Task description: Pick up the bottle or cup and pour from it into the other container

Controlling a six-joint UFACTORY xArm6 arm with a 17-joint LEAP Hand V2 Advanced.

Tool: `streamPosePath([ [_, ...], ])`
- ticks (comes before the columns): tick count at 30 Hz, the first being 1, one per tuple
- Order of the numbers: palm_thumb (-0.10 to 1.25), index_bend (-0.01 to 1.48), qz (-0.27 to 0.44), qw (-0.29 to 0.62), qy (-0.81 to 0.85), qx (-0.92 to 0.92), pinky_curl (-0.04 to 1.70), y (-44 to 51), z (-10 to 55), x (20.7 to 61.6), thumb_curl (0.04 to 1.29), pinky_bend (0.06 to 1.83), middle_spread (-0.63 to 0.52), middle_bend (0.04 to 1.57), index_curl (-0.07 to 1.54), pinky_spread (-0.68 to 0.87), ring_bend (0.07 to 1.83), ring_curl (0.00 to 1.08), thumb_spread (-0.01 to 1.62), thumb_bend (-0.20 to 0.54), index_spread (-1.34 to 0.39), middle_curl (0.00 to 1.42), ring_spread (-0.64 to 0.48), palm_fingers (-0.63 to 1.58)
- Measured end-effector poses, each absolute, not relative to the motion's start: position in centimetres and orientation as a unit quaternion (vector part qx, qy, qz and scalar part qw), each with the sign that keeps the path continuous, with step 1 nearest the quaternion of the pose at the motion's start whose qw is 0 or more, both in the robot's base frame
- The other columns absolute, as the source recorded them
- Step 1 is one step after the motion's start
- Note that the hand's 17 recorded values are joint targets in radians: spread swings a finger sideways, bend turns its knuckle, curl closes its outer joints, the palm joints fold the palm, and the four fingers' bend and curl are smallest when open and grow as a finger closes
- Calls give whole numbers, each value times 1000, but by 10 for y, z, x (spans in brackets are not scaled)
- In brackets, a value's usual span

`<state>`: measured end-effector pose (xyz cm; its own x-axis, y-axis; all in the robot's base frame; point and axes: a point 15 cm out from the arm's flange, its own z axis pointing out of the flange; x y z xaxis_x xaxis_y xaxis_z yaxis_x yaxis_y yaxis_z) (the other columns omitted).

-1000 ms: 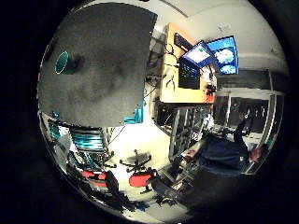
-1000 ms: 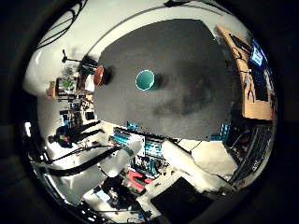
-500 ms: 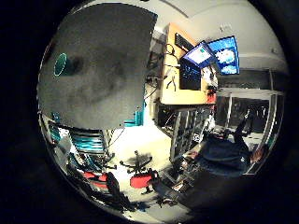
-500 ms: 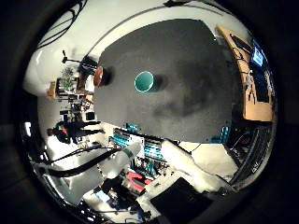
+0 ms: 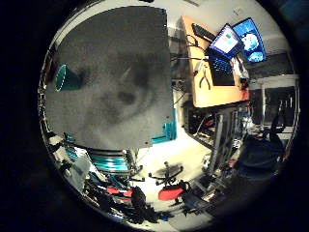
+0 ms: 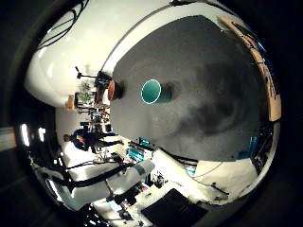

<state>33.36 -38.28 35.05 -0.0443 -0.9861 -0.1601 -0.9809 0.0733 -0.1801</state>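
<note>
— Dark grey table [image 6: 208, 61] fills most of both palm views, with a cluttered room of chairs and a wooden desk [image 5: 212, 82] with screens beyond its edge. Where are the task's things?

— A teal cup [image 6: 154, 91] stands upright and open-mouthed on the table, well away from the palm. Beside the teal cup, nearer the table's edge, sits a small orange-brown container [image 6: 112, 90] — too small to tell its kind.

— And the hand?

— No part of it shows in either view, so I cannot tell how it is set. Nothing is close to the palm — the cup looks small and distant.

— So how far along?

— Barely begun, I'd judge. Neither vessel is lifted or tilted. Everything is left: getting down to one of them, grasping, lifting, carrying it over the other, pouring.
</note>
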Motion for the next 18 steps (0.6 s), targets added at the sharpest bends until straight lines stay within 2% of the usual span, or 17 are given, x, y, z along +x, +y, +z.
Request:
streamPosePath([
  [18, 454, 144, 76, 318, 703, -632, 309, -364, 239, 324, 291, 500, 155, 208, 241, 397, 348, 273, 958, -32, -200, 332, 193, 17],
])
